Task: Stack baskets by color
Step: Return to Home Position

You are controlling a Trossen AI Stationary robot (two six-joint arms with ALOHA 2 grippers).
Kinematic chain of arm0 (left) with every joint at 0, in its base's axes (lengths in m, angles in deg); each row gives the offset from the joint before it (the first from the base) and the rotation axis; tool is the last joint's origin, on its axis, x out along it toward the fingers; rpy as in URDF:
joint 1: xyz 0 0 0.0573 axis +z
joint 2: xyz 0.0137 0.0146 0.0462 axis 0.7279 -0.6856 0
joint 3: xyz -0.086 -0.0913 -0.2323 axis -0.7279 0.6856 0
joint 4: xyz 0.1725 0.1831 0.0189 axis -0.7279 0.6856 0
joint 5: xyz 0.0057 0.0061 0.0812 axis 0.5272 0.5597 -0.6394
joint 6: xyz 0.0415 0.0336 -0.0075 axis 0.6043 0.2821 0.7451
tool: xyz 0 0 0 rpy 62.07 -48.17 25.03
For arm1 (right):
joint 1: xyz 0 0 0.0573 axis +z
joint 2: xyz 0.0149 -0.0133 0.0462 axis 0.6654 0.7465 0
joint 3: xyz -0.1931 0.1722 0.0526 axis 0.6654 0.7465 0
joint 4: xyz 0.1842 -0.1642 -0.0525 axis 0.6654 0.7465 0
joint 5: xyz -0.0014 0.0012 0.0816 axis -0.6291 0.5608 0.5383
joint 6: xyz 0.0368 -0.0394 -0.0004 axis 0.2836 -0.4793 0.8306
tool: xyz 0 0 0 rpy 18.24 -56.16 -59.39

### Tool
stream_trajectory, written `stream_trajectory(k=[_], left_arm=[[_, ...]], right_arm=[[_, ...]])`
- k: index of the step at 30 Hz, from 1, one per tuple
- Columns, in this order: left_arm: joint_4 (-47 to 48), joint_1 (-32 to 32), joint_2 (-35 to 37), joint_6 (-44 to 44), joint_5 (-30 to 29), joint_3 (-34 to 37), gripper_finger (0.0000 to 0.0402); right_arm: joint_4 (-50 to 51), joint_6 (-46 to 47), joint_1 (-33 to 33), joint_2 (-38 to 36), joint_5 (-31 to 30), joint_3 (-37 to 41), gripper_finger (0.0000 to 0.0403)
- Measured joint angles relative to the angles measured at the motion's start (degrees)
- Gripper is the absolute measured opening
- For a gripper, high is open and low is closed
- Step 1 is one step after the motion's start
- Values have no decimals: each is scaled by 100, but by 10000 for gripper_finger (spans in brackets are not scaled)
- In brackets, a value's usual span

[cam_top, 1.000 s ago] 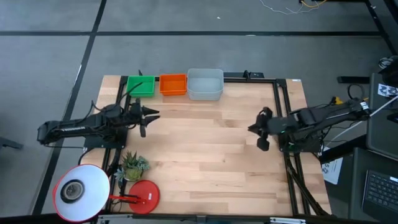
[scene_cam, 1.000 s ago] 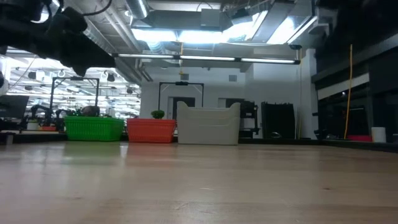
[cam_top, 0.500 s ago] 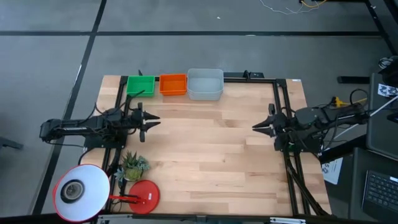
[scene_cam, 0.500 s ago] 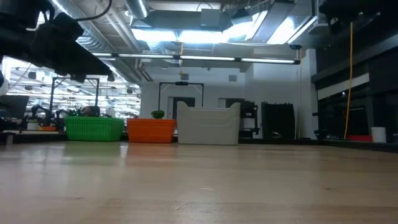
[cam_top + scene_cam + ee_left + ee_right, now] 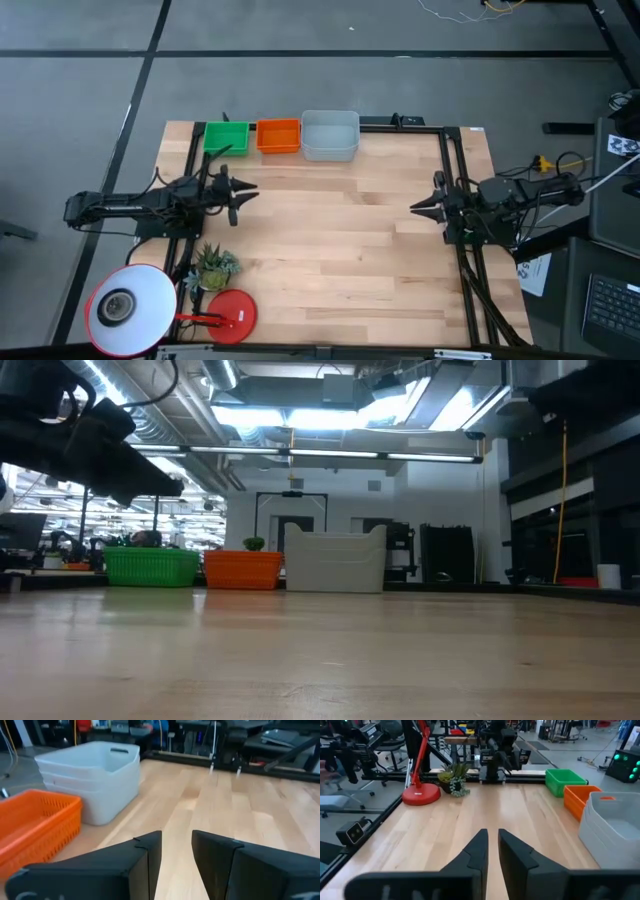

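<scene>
Three stacks of baskets stand side by side on their bottoms along the table's far edge: green point(image 5: 226, 137), orange point(image 5: 278, 136) and light grey point(image 5: 330, 135). The grey stack point(image 5: 95, 775) shows nested layers in the left wrist view. My left gripper point(image 5: 248, 192) hovers level over the table's left side, short of the baskets, open and holding nothing point(image 5: 177, 837). My right gripper point(image 5: 415, 208) hovers level at the table's right side. It points toward the left edge, and only a narrow gap point(image 5: 493, 834) parts its fingers, with nothing between them.
A lamp with a white shade point(image 5: 128, 308) and a round red base point(image 5: 232, 315) stands at the near left corner, with a small potted plant point(image 5: 213, 265) beside it. Black frame rails point(image 5: 450, 180) run along the table's sides. Bare wood point(image 5: 330, 240) fills the middle.
My right gripper has risen a little. It has tipped up from pointing down to lying level. My left gripper has sunk a little, staying level. The baskets have not moved.
</scene>
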Motion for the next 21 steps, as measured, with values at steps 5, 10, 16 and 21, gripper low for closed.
stream_trajectory(k=[5, 10, 16, 21], left_arm=[[119, 0, 0, -12, 0, 0, 100], [124, 0, 0, -12, 0, 0, 100], [126, 0, 0, -12, -2, 0, 100], [130, 0, 0, -12, -2, 0, 100]], right_arm=[[-39, -161, 2, -557, -426, 390, 44], [-224, -225, 0, -1046, -658, 1009, 44], [-1943, -303, 0, -1430, -75, 2013, 44], [-2343, -373, 0, -1417, 537, 2238, 44]])
